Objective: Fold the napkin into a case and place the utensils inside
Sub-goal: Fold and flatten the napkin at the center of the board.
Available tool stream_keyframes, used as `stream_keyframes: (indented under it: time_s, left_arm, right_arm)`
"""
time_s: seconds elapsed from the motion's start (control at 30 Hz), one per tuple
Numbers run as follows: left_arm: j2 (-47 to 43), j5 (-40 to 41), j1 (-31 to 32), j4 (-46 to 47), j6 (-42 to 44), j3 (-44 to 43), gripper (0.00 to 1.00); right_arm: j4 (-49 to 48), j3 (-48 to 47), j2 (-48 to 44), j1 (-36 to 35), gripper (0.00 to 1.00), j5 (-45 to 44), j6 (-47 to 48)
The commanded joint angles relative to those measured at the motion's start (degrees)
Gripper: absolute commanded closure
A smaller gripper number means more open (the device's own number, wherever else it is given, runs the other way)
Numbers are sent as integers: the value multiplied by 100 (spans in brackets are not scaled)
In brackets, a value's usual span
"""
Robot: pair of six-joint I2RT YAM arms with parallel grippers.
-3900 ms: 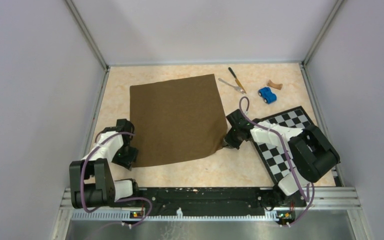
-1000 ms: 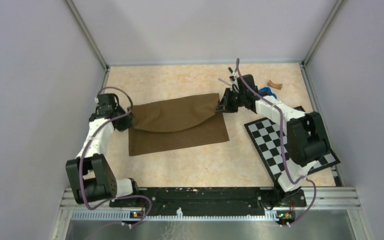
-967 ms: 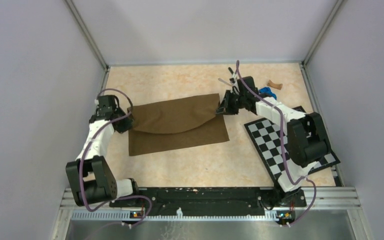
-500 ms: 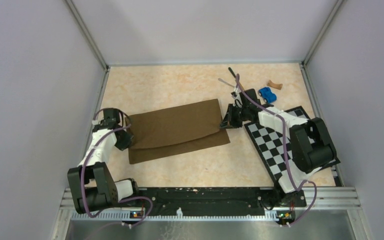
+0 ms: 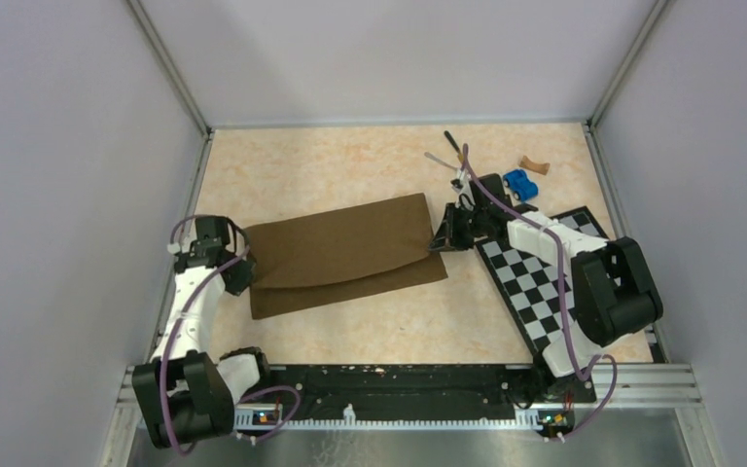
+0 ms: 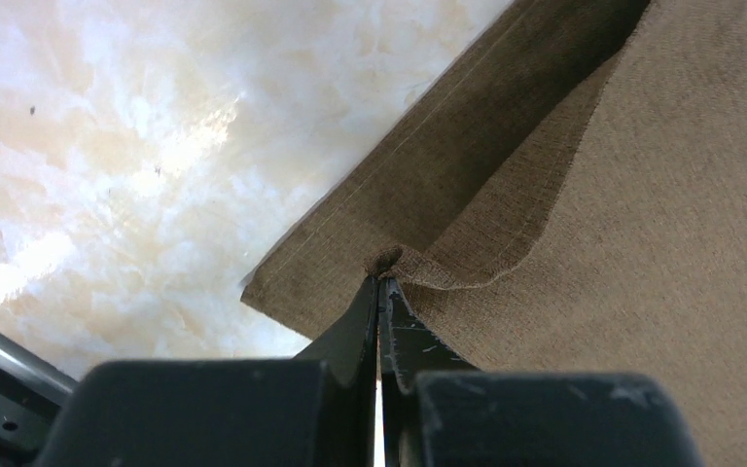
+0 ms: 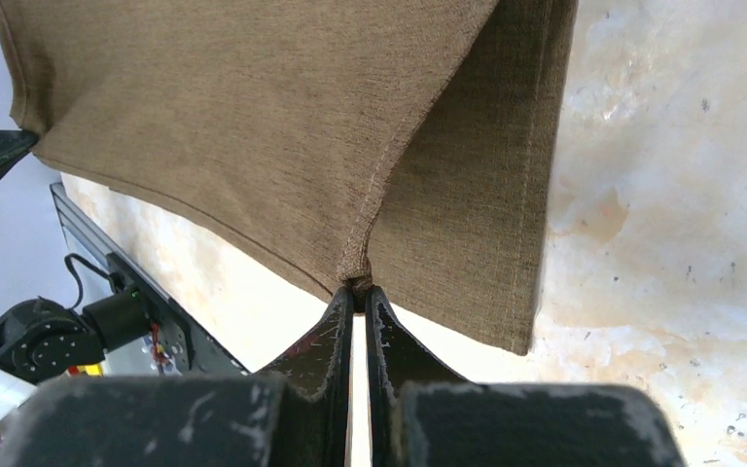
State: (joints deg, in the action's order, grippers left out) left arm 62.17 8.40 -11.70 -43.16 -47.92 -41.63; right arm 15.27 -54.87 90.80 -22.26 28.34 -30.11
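The left fingers (image 5: 239, 275) are closed tight on the left corner of the napkin's (image 5: 340, 251) upper layer. In the left wrist view the left fingers (image 6: 355, 321) pinch a small bunch of cloth, and that corner of the napkin (image 6: 593, 243) sits slightly raised off the layer beneath.

The napkin lies in the middle of the surface (image 5: 350, 165), doubled over once into a wide band. A strip of the lower layer shows along its near edge, so the two edges do not line up.

At the band's right end the right fingers (image 5: 444, 236) are closed on the matching upper corner. In the right wrist view the right fingers (image 7: 326, 336) hold the hem, and the napkin (image 7: 253, 117) sags away from them over the lower layer.

Beyond them, at the far side, the knife (image 5: 451, 141) and fork (image 5: 437, 159) lie apart from the cloth and not yet handled. A checkered board (image 5: 545, 292) lies to the right.

The step in hand looks like finishing the first fold. Next, both corners probably need to be set down flat and let go without dragging the top layer askew. The band then needs another fold to narrow it into a case before the knife and fork go in.
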Motion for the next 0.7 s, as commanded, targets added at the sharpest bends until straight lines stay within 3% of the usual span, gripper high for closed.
stream_keyframes:
  time_s: [0.0,0.2,0.37,0.67]
  left_arm:
    - [-225,-30,-41,-442,-709,274,100]
    - [-316,-38,-45,-286,-1231,799,100]
    - [-62,216,-45,-620,-1203,461,100]
    - [-545,173,-45,-974,-1217,393,100]
  right_arm:
    - [-58,241,-242,26,100,145,39]
    - [-164,335,-84,21,100,155,85]
    - [11,121,-118,21,100,141,144]
    - [346,141,-459,21,100,162,211]
